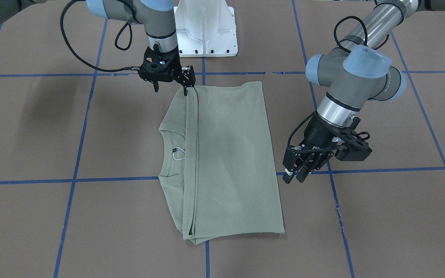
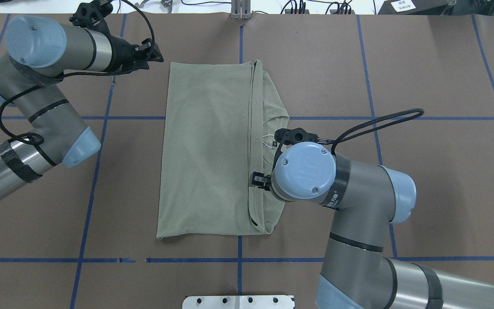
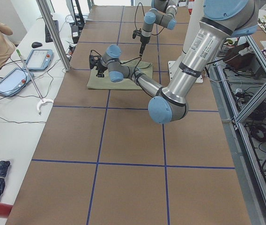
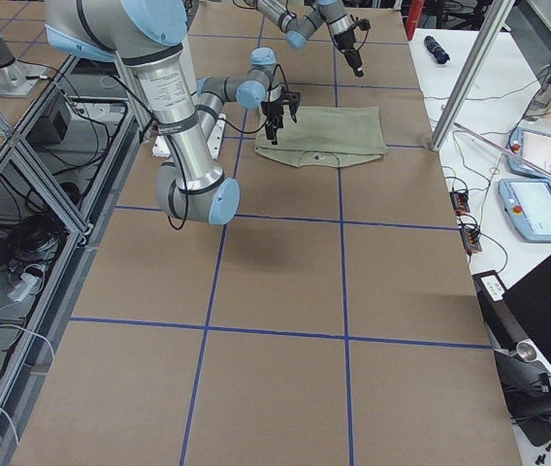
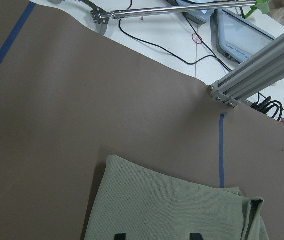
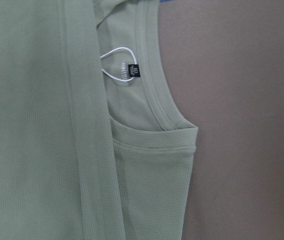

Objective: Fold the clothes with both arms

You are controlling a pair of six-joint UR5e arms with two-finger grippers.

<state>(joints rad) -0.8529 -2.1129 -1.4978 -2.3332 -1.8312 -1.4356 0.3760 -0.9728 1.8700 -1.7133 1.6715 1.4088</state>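
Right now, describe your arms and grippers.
The left arm and right arm are grey-silver tubes with light blue joint caps and looping black cables. The left gripper and right gripper are black, with two fingers each. One right-arm cap bears a logo.

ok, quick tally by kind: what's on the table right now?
Shirt: 1
Hands: 2, the left hand and the right hand
White base: 1
Total: 4

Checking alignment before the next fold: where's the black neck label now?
In the right wrist view the neck label sits inside the ribbed collar, beside the white loop, just right of where the shirt is folded over.
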